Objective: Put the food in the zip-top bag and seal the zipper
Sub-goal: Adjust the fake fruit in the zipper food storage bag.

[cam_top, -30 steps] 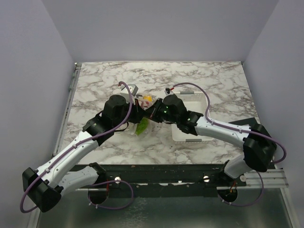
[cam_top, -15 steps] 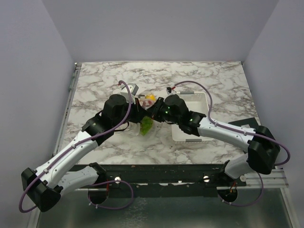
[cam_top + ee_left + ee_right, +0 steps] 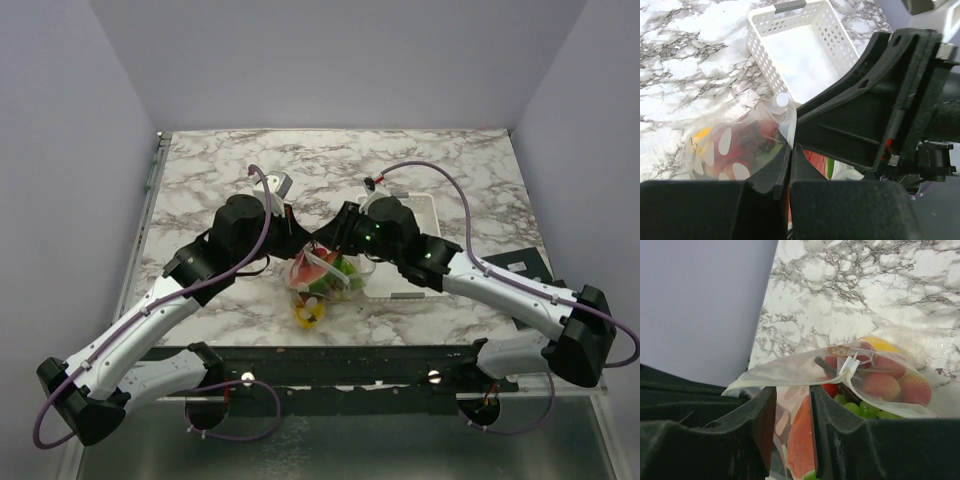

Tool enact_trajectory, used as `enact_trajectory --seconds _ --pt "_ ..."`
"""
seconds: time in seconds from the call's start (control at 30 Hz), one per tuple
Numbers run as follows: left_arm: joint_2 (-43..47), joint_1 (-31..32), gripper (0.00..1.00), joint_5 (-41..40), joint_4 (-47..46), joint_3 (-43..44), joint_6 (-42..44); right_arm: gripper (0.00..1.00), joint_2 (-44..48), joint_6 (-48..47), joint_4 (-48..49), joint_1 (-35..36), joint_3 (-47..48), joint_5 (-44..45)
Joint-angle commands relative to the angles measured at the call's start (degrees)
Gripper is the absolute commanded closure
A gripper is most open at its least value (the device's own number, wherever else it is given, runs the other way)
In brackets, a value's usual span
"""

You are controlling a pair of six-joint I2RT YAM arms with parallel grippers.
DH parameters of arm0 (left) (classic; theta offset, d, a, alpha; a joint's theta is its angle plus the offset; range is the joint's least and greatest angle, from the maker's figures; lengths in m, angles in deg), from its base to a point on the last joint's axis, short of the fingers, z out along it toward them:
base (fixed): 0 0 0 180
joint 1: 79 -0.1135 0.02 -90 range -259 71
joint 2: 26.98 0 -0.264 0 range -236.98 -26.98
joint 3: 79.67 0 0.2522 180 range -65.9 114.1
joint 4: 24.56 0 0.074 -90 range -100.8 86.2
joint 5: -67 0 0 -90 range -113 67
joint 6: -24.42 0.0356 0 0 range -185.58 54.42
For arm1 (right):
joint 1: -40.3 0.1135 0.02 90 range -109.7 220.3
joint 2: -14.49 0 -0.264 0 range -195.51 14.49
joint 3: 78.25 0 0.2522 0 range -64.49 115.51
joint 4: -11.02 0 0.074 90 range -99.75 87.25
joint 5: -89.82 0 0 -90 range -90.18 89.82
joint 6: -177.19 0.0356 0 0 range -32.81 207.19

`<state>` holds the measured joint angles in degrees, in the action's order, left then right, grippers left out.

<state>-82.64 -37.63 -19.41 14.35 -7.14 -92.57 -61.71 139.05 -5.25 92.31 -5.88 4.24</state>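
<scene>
The zip-top bag hangs above the table between my two grippers, full of the food. Through its film I see the watermelon slice, green grapes, red strawberries and the yellow pepper. My left gripper is shut on the bag's upper edge, and the bag sags to its left. My right gripper stands a little open, and the zipper with its white slider lies across its fingertips. In the top view the right gripper is at the middle of the bag's top edge.
The white slotted basket stands just right of the bag, partly under my right arm; it appears empty in the left wrist view. A flat black object lies at the table's right edge. The right arm's black wrist is close to my left fingers.
The bag has been raised and drawn toward the near edge, so it now hangs with the food bunched at its bottom. Both grippers moved up; the right arm stretched out.
</scene>
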Motion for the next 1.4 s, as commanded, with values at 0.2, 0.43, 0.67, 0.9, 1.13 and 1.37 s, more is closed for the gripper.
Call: enact_trajectory --seconds 0.2,0.43,0.67,0.9,1.13,1.37 --pt "0.88 0.23 1.00 0.82 0.80 4.23 0.43 0.62 9.23 -10.69 -8.19 -0.42 -1.37 0.63" --pt "-0.26 0.27 0.99 3.23 3.33 6.41 2.80 0.60 11.84 -20.35 -12.91 -0.42 2.13 -0.44" --pt "-0.98 0.29 0.99 5.91 6.93 9.17 6.43 0.58 12.89 -33.89 -17.07 -0.42 5.51 -6.27" --pt "-1.47 0.28 0.99 8.64 9.71 10.45 8.73 0.52 16.11 -44.45 -17.59 -0.42 4.98 -12.92" --pt "-1.86 0.28 0.99 11.78 10.35 10.32 9.92 0.48 19.63 -56.02 -17.23 -0.42 2.55 -20.79" --pt "-1.78 0.29 0.99 14.32 11.57 11.22 11.53 0.48 21.60 -68.04 -17.63 -0.42 -0.22 -33.67"
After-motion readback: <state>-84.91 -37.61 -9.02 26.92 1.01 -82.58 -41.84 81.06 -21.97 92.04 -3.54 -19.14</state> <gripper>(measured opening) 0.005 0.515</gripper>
